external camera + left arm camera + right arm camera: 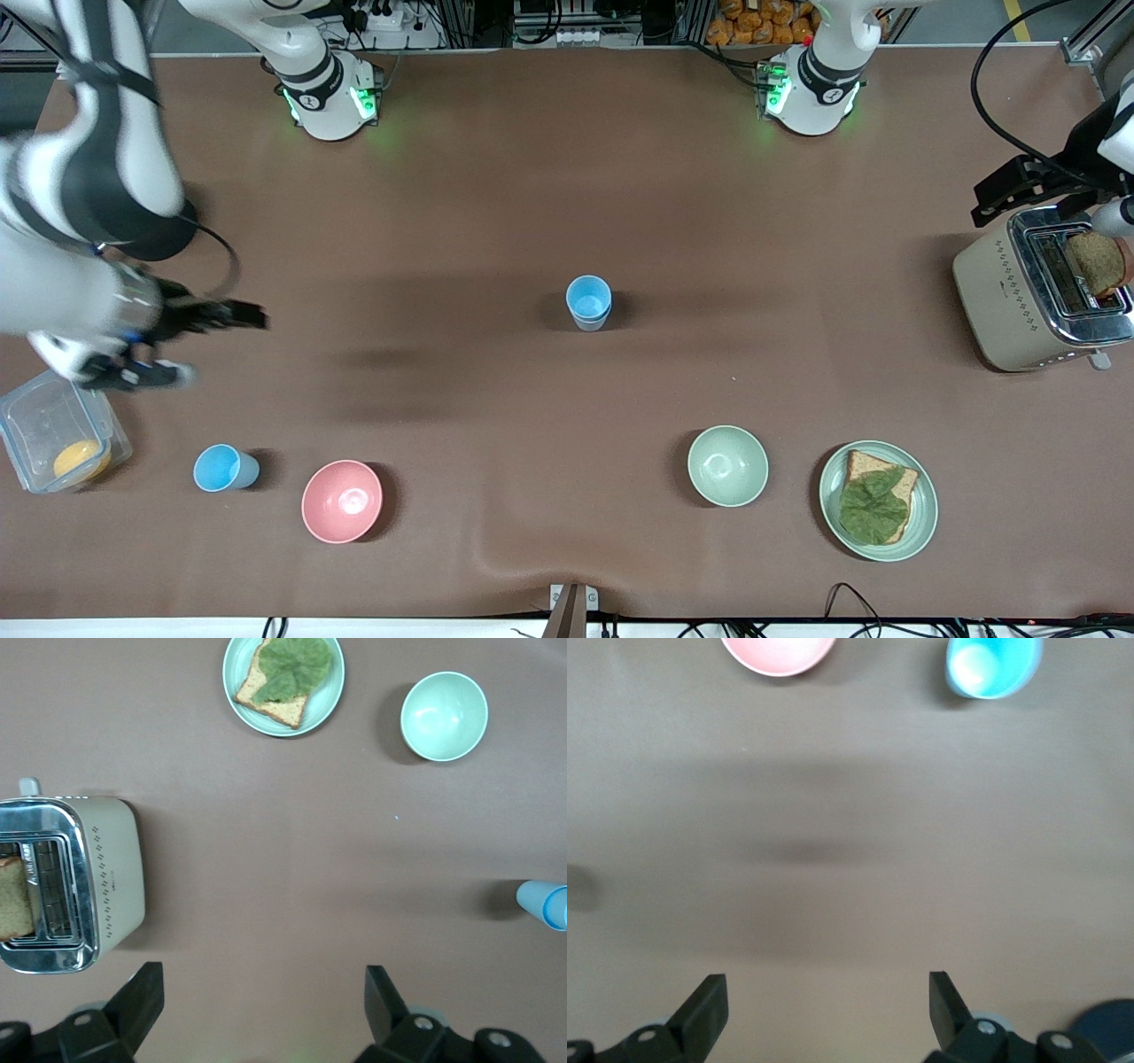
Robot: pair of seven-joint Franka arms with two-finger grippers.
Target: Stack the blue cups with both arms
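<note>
your right gripper point(204, 341) sits at the left edge of the front view, fingers spread wide with nothing between them, up over bare table beside the clear container point(35, 416). in the right wrist view its 2 fingers point(704, 1010) stand well apart at the bottom of the frame. your left gripper point(1032, 186) is at the upper right of the front view, over the toaster point(1001, 301), also spread and empty, as the left wrist view's bottom edge shows.

count 3 blue cups: 2 are nested as a stack point(588, 302) at the centre of the frame, and 1 single cup point(221, 468) stands at the lower left, between the container and the pink bowl point(342, 501), just beside the bowl. that single cup also shows at the upper right of the right wrist view.

you have 2 bowls: the pink one and 1 pale green bowl point(727, 465) at lower centre-right. 1 green plate point(921, 523) at the lower right carries 1 bread slice point(904, 486) topped with lettuce point(873, 507). 1 more slice point(1097, 261) stands in the toaster. the container holds 1 orange piece point(78, 459).
</note>
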